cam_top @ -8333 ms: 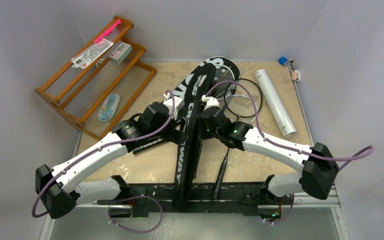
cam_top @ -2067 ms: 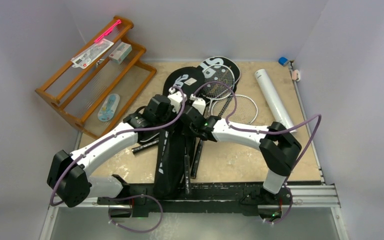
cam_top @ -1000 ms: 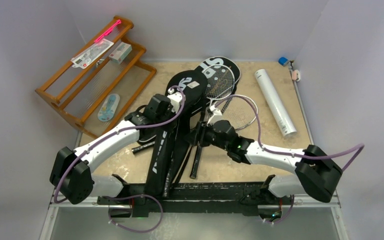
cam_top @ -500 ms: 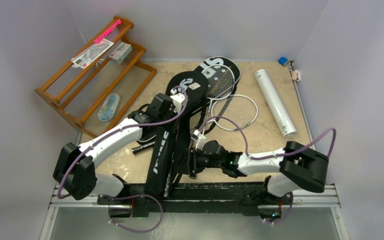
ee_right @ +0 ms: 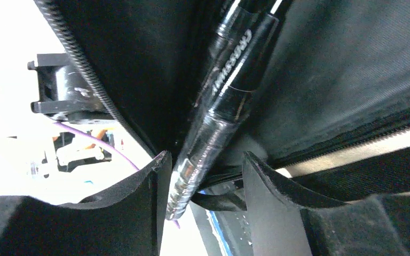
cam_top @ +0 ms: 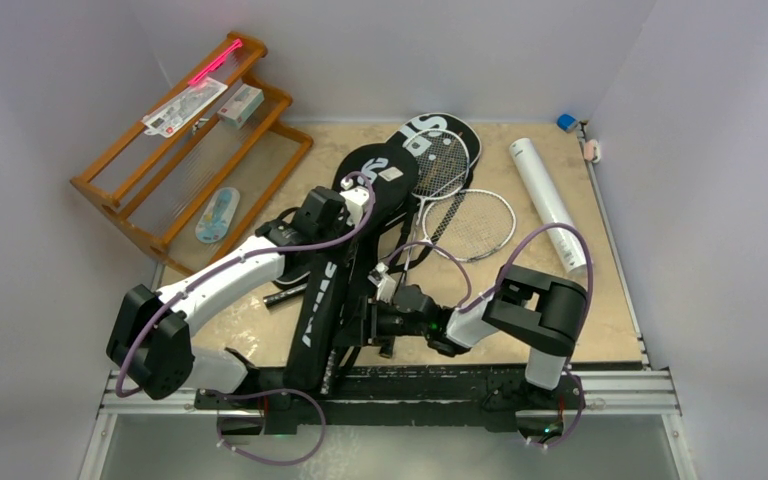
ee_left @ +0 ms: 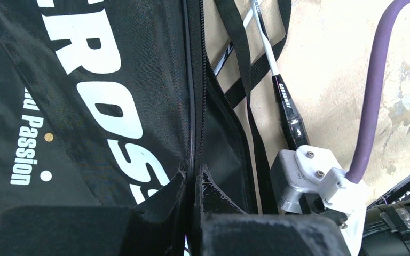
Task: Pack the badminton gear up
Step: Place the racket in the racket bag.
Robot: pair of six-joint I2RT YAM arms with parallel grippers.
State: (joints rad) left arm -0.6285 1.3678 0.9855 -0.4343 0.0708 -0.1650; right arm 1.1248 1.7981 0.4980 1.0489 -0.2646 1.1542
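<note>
Since half a second ago, the right arm (cam_top: 530, 310) is folding back on itself, elbow coming in toward the middle, and the right gripper (cam_top: 363, 323) is sliding left to the cover's near end.

On the table (cam_top: 580, 320) I am seeing the CROSSWAY cover (cam_top: 322, 305) lying with its long axis running from the near edge, head end pointing far and slightly right. The SPORT cover (cam_top: 430, 128) is lying beyond it at the far side. The white tube (cam_top: 550, 205) is lying well apart on the right, running far-left to near-right. Two rackets (cam_top: 480, 225) are resting with heads far and handles pointing near, toward the cover's zipper edge.

The left gripper (ee_left: 193, 184) is pinching together on that zipper edge. The right fingers (ee_right: 144, 197) are standing apart, not clamping, with a racket handle (ee_right: 221, 101) between them, black cover fabric on both sides of it.
</note>
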